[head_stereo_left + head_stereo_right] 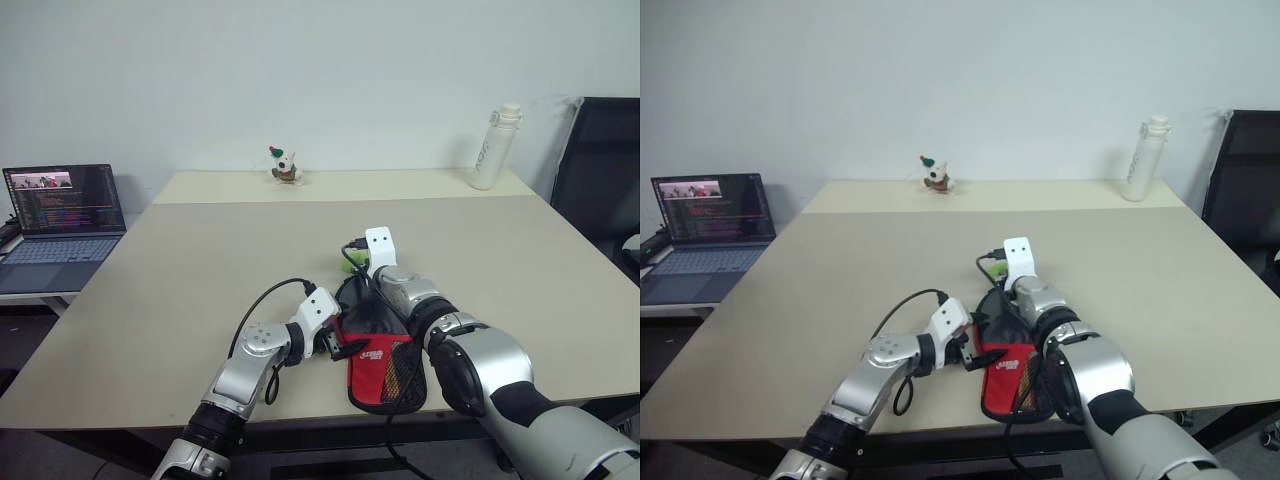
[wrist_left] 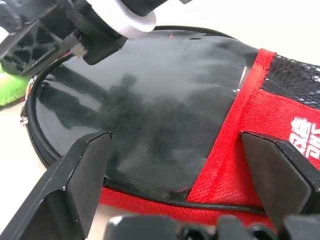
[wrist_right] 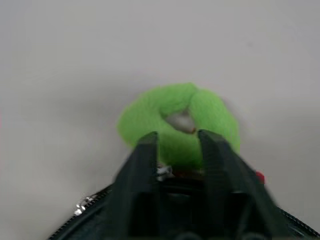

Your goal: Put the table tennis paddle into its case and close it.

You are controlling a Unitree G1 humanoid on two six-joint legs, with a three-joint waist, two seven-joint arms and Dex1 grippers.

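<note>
The case lies flat near the table's front edge, with its red lettered panel and black mesh toward me. Its wide far end shows a glossy round black face. I cannot tell whether that face is the table tennis paddle's blade, and no handle shows. My left gripper is open and straddles the case's left side where black meets red. My right gripper is at the case's far rim, its fingers drawn close around a small silver zip pull.
A small green ring lies on the table just beyond the case's far end. A toy figure and a white bottle stand at the back. A laptop is on the left and a black chair on the right.
</note>
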